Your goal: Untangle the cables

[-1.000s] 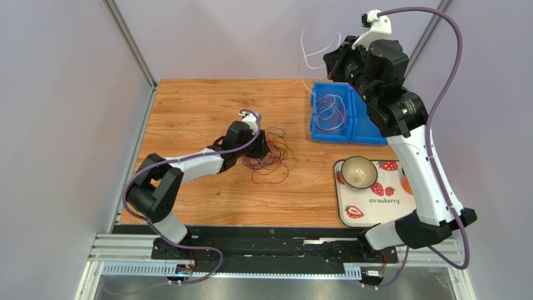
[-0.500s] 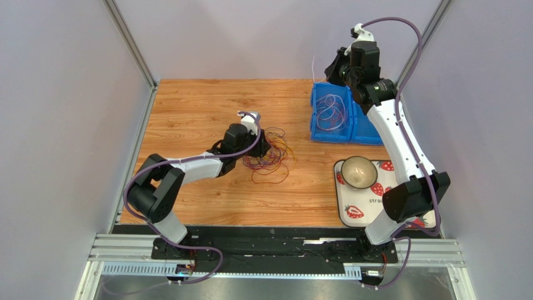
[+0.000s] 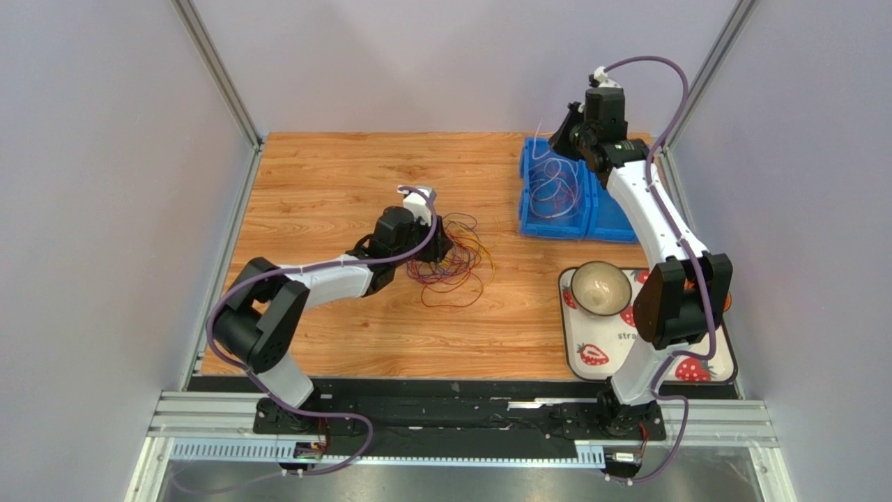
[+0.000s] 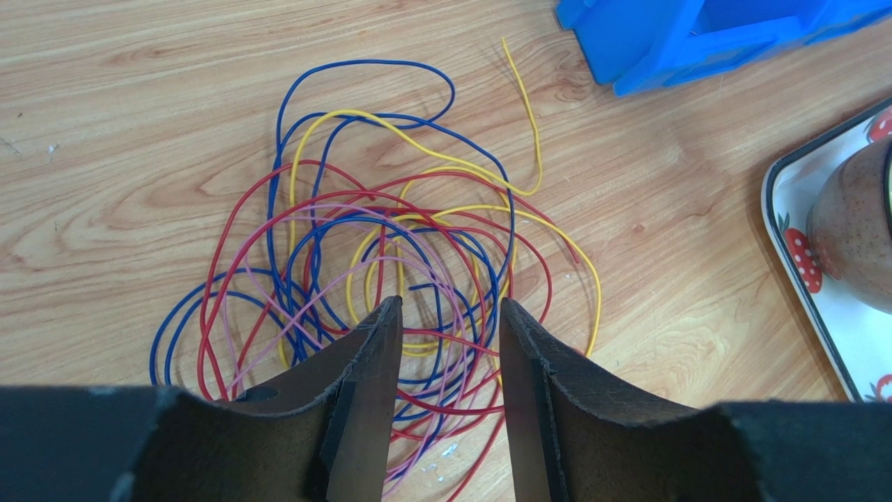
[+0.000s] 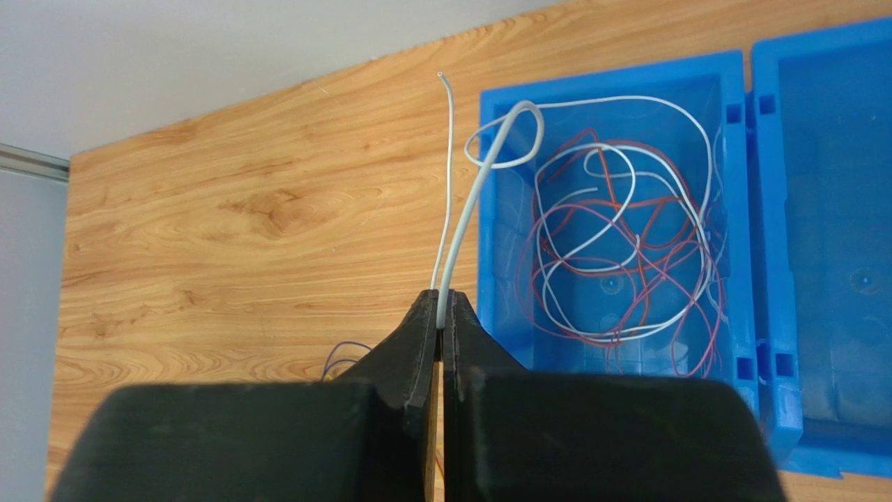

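Left gripper (image 4: pixel 445 350): jaws narrowly parted, straddling the tangle's near edge.
Right gripper (image 5: pixel 441 319): pinched on a white cable (image 5: pixel 456 246) beside the bin's left wall.
Tangle of cables (image 4: pixel 387 251): red, blue, yellow and pink loops, mid-table (image 3: pixel 335 178).
Blue bin (image 5: pixel 618 77): 2 o'clock from the tangle, holding white and red cables (image 5: pixel 618 251).
Tray (image 3: pixel 618 361): 4 o'clock, bearing a bowl (image 3: pixel 600 288).

A robotics lab cell — wooden table (image 3: pixel 325 178) walled by plain grey panels (image 3: pixel 105 157) on aluminium posts (image 3: pixel 217 68), metal mounting rail (image 3: pixel 199 416) in front.
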Robot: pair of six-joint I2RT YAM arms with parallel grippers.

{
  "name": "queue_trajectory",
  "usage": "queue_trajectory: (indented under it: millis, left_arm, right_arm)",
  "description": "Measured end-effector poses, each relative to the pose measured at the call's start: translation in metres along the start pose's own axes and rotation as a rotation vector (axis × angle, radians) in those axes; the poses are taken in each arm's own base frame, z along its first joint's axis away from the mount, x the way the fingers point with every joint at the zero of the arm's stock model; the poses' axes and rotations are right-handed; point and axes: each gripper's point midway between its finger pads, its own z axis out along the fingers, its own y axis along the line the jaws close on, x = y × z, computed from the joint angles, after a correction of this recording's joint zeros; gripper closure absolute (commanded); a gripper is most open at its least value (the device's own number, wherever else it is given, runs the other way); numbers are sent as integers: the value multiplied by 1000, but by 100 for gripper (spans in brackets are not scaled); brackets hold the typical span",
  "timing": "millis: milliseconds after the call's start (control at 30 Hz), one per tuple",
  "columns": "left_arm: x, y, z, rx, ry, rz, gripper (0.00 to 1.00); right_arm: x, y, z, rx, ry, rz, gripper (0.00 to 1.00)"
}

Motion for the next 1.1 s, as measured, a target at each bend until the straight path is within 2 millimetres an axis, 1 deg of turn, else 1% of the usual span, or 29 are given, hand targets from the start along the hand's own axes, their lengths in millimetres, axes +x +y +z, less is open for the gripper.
queue_trajectory:
  millis: [67, 167, 333, 533, 633, 700, 733, 767, 833, 867, 967, 1100]
  left_arm:
    - [0, 0, 0, 0, 0, 1, 53]
    - [0, 0, 0, 0, 0, 1, 53]
    - [0, 0, 0, 0, 0, 1, 53]
    - [0, 0, 0, -1, 1, 3, 54]
    - [0, 0, 0, -1, 1, 4, 54]
    - [0, 0, 0, 0, 0, 5, 54]
    - [0, 0, 0, -1, 1, 4, 54]
    - [0, 0, 0, -1, 1, 5, 54]
    - [0, 0, 0, -1, 1, 5, 54]
    - [0, 0, 0, -1, 1, 5, 54]
    - [0, 0, 0, -1, 1, 5, 54]
    - [0, 0, 0, -1, 1, 4, 55]
  right_arm:
    - [14, -11, 9, 24, 32, 11, 100]
    - [32, -27, 18, 57, 74, 27, 100]
    - [53, -51, 32, 114, 116, 49, 100]
    - [82, -80, 52, 214, 173, 55, 100]
    - [95, -95, 58, 276, 197, 50, 100]
    - [102, -101, 60, 297, 214, 48, 99]
    - [104, -102, 60, 302, 220, 47, 96]
    - [106, -103, 60, 303, 226, 47, 84]
    - [108, -103, 59, 302, 239, 48, 71]
    - [109, -102, 59, 301, 241, 47, 60]
    - [111, -103, 57, 302, 252, 45, 50]
    - [108, -99, 49, 301, 256, 38, 47]
